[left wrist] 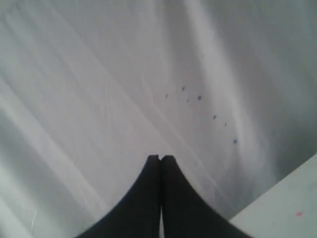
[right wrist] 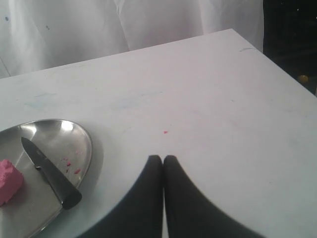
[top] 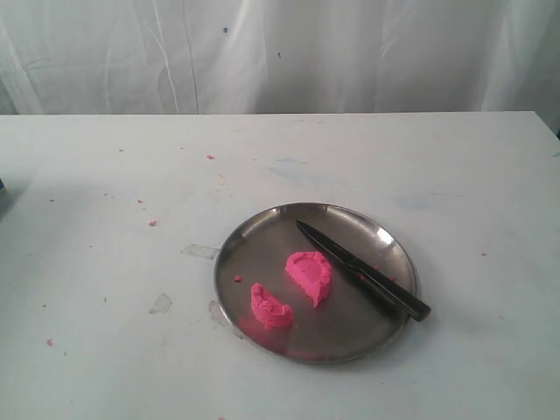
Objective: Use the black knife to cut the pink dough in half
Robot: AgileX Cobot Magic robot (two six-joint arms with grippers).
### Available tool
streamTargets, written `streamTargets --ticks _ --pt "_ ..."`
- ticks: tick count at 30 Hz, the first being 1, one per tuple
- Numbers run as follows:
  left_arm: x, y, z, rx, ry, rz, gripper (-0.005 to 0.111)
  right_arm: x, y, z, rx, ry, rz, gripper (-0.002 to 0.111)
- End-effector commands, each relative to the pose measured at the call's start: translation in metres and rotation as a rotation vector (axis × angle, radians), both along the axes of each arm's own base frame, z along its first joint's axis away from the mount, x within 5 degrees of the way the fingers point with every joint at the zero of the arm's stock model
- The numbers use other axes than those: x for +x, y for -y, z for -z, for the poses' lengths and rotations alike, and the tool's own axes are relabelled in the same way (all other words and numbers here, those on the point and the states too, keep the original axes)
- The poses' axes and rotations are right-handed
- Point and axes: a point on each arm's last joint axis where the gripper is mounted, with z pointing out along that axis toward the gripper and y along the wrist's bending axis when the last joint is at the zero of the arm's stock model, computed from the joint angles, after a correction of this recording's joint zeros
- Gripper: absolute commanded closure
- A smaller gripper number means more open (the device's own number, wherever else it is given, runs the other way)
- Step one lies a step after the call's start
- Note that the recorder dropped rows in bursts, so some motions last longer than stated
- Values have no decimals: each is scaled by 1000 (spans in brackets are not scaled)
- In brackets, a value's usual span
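The pink dough lies as two half-round chunks on the round steel plate (top: 254, 254): one chunk (top: 311, 275) near the middle, the other (top: 269, 306) toward the front left. The black knife (top: 360, 269) rests on the plate beside the middle chunk, its handle over the right rim. In the right wrist view the knife (right wrist: 49, 173), one dough chunk (right wrist: 9, 181) and the plate (right wrist: 81, 144) show off to one side of my right gripper (right wrist: 163, 157), which is shut and empty above bare table. My left gripper (left wrist: 160, 157) is shut, empty, facing the white curtain. Neither gripper appears in the exterior view.
The white table (top: 105, 219) carries tiny pink crumbs (top: 152, 222) and faint stains. A white curtain (top: 280, 52) hangs behind its far edge. The table's corner and a dark gap (right wrist: 292, 44) show in the right wrist view.
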Motion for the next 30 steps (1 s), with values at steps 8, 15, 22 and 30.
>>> streamTargets --ticks 8,15,22,30 --pt "-2 -12 94 -451 -164 -30 107 0 0 0 -9 10 -2 108" --pt "-1 -12 147 -575 -570 -111 107 0 0 0 -9 10 -2 108" --pt "-4 -11 157 -603 -683 -140 107 0 0 0 -9 10 -2 108" --pt "-4 -12 157 -545 -683 -145 107 0 0 0 -9 10 -2 108"
